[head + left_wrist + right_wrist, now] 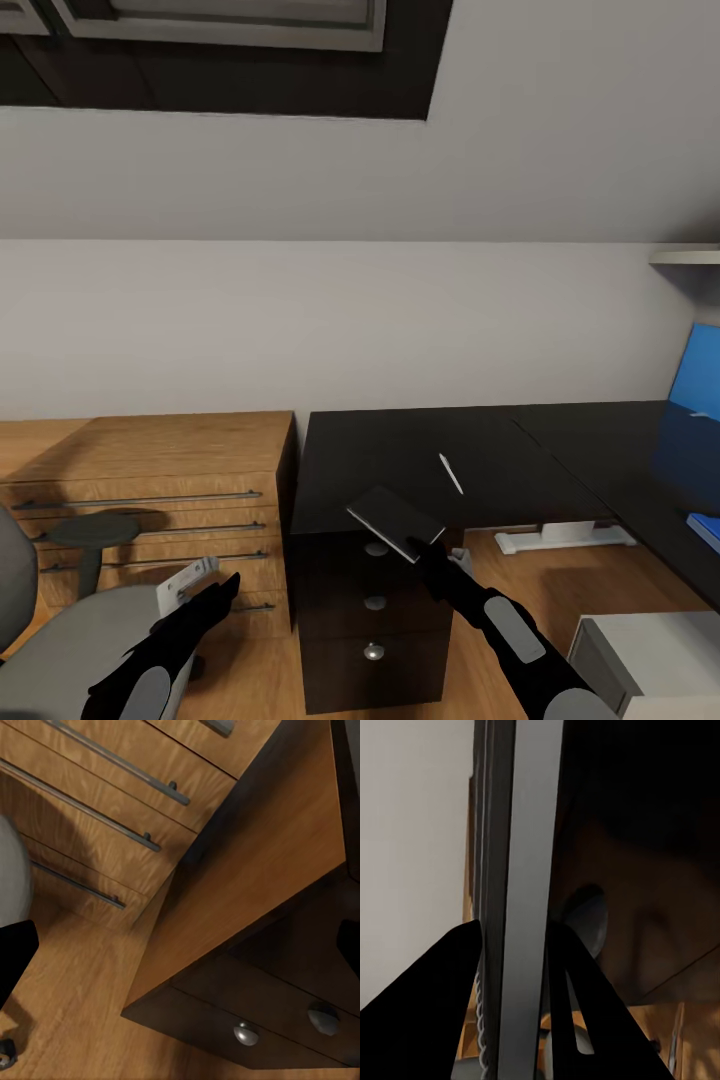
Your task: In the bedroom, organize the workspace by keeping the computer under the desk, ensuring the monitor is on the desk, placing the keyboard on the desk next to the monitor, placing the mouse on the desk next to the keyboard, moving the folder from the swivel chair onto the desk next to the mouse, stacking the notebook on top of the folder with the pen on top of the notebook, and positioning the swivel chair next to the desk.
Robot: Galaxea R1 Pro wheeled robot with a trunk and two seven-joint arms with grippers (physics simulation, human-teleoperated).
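Note:
My right gripper (426, 553) is shut on a dark notebook (393, 518), holding it tilted above the front edge of the black desk (420, 445). The right wrist view shows the notebook's (521, 907) grey edge and spiral clamped between both fingers (435, 1005). A thin white pen (451, 473) lies on the desk just beyond it. The grey swivel chair (70, 640) stands at lower left. My left gripper (222, 592) hangs open beside the chair, not touching it. The monitor's blue screen (698, 380) stands at far right.
A wooden dresser (150, 470) with bar handles (112, 825) stands left of the desk. The desk's dark drawer pedestal (375, 620) with round knobs (245, 1033) sits between my arms. A blue flat item (706, 528) lies at the desk's right edge. A pale box (650, 650) stands below.

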